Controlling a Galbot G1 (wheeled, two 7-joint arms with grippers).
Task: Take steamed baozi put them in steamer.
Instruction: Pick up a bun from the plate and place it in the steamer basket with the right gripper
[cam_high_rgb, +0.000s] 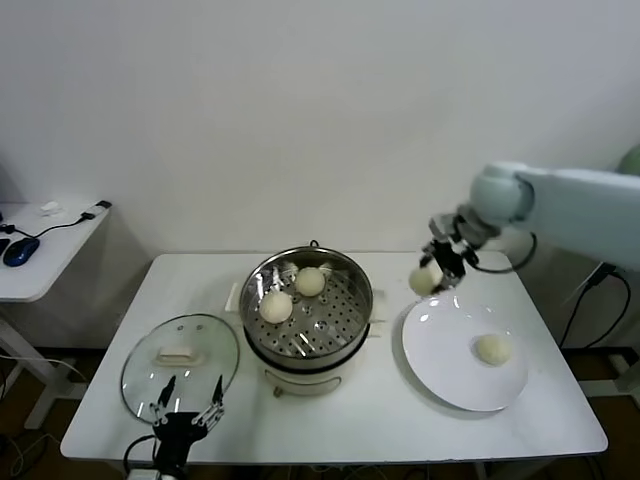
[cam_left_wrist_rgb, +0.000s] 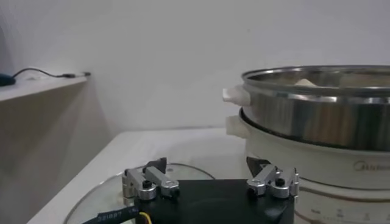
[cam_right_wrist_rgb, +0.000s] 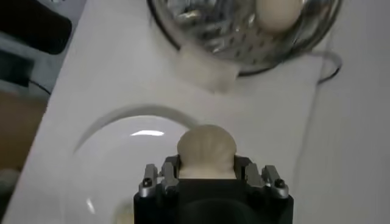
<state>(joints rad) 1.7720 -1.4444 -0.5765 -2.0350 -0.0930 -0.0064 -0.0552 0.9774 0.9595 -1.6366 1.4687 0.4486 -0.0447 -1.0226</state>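
White table (cam_high_rgb: 400, 420) below, my right gripper (cam_high_rgb: 430, 276) hangs right of the steamer (cam_high_rgb: 308, 305), clamped on a baozi (cam_high_rgb: 424, 281); my left gripper (cam_high_rgb: 188, 408), fingers spread, rests near the steamer's left.

We think this is a test room or lab, not a real kitchen. We see a bare white wall (cam_high_rgb: 320, 100) and a plain white table (cam_high_rgb: 400, 420) with a steamer (cam_high_rgb: 307, 310) on it. A side desk (cam_high_rgb: 40, 255) holds a computer mouse (cam_high_rgb: 20, 250) and a cable (cam_high_rgb: 75, 222).
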